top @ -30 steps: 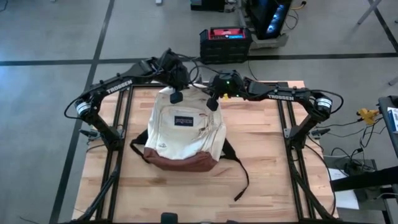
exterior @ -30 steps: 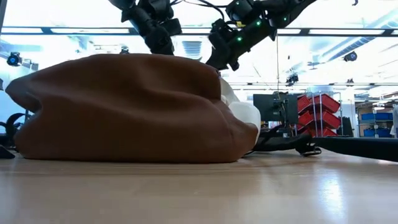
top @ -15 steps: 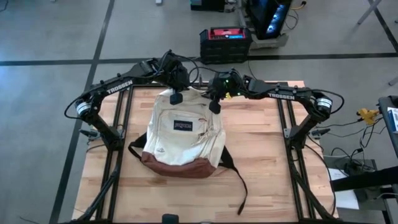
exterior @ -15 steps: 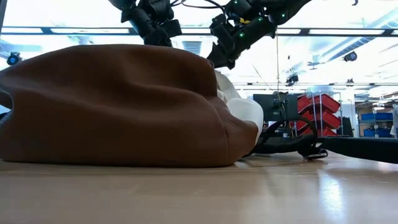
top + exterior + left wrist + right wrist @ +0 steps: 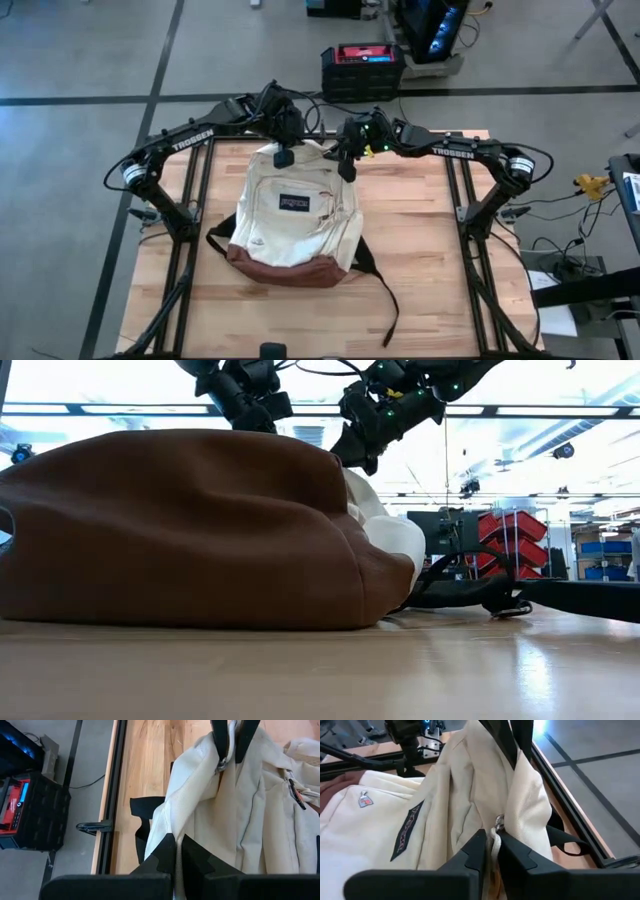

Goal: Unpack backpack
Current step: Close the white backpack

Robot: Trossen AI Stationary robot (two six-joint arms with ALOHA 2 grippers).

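One backpack [image 5: 295, 215], cream-white with a reddish-brown base, lying front-up near the middle of the wooden table [image 5: 430, 260], base toward the near edge and top toward the far edge. Soft and floppy by the look of the folds in the wrist views — likely to sag, crease and slide across the wood when pulled, not to hold its shape. Base bulging high in the low view, suggesting contents and some weight; exact load not judgeable. Best held at the top edge, where fabric gathers thinly enough for narrow fingers, or at a zipper pull.

Left gripper [image 5: 284, 155] at the upper left corner of the pack, fingers pressed together on a fold of cream fabric. Right gripper [image 5: 346, 166] at the upper right of the top edge; in its wrist view, fingers nearly together around a thin strip of fabric or cord beside a small metal ring — possibly a zipper pull [image 5: 498, 821], not certain. Grip there appearing slight; fabric prone to slip out if tugged hard.

Count:
- backpack, one
- black straps [image 5: 375, 280] trailing from the pack onto the table, at least two — one toward the near right, one at the left side
- dark logo patch [image 5: 293, 202] on the front pocket, one
- grippers, two, both at the pack's top
- red-and-black case [image 5: 362, 68] on the floor beyond the table, one

No unpacked items visible on the table.
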